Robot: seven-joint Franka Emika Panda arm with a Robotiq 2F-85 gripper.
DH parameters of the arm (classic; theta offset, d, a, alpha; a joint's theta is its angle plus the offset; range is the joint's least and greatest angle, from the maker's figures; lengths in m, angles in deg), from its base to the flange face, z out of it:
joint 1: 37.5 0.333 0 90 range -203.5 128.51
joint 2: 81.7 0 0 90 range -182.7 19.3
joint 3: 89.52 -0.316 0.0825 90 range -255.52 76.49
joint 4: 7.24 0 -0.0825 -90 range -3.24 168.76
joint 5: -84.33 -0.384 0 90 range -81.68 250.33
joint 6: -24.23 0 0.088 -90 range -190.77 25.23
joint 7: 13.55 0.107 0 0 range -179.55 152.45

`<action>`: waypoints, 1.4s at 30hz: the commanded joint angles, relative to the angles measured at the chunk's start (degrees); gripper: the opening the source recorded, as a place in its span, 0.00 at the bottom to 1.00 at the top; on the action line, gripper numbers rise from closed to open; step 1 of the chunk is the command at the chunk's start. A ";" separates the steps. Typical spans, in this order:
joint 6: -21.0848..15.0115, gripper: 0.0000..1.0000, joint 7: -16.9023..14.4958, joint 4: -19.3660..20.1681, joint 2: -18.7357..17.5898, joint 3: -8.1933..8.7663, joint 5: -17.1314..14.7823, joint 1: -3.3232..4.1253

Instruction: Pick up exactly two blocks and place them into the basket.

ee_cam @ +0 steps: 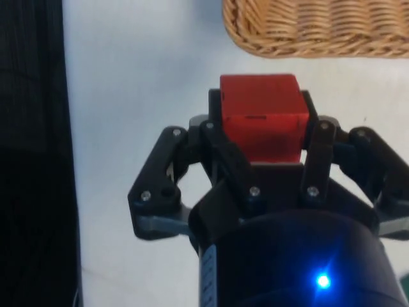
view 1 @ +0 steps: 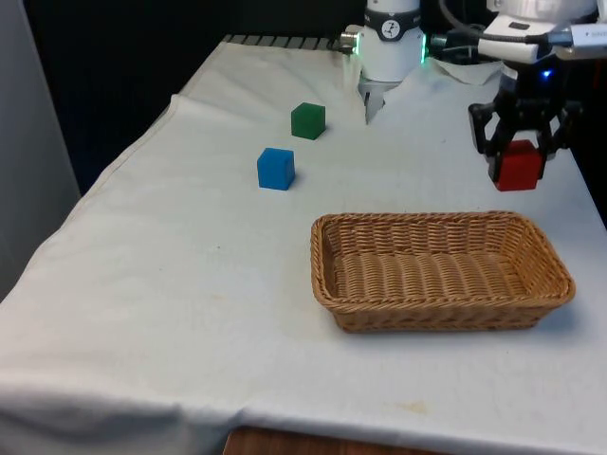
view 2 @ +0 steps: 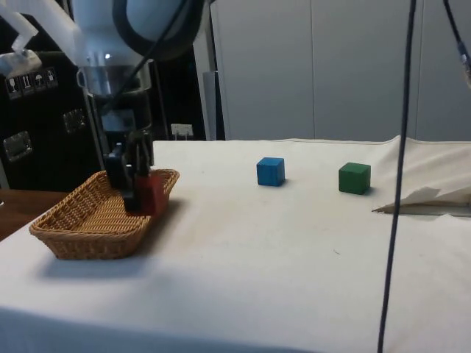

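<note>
front view: the gripper [view 1: 520,152] pinches the red block [view 1: 518,166], held off the cloth beyond the basket's [view 1: 441,303] far rim, near the table's right edge. the basket lies nearer the table's front edge, long axis across.

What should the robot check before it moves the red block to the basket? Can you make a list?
1. Red block held in the gripper: ok, the jaws are shut on two of its sides.
2. Block lifted off the cloth: ok in the front view.
3. Block over the basket: not ok, it hangs beyond the basket's far rim.
4. Basket has room: ok, nothing lies inside.
5. More blocks waiting: ok, blue block and green block sit on the table.
6. Block high enough to clear the rim: ok.
</note>
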 commanded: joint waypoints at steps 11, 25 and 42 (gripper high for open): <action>2.81 0.01 -1.09 -9.40 -6.42 0.63 -0.29 -0.46; 6.07 0.01 -4.18 -19.60 -13.06 2.75 -0.92 -1.72; 5.56 0.01 -5.56 -28.36 -21.94 4.24 -1.32 -1.95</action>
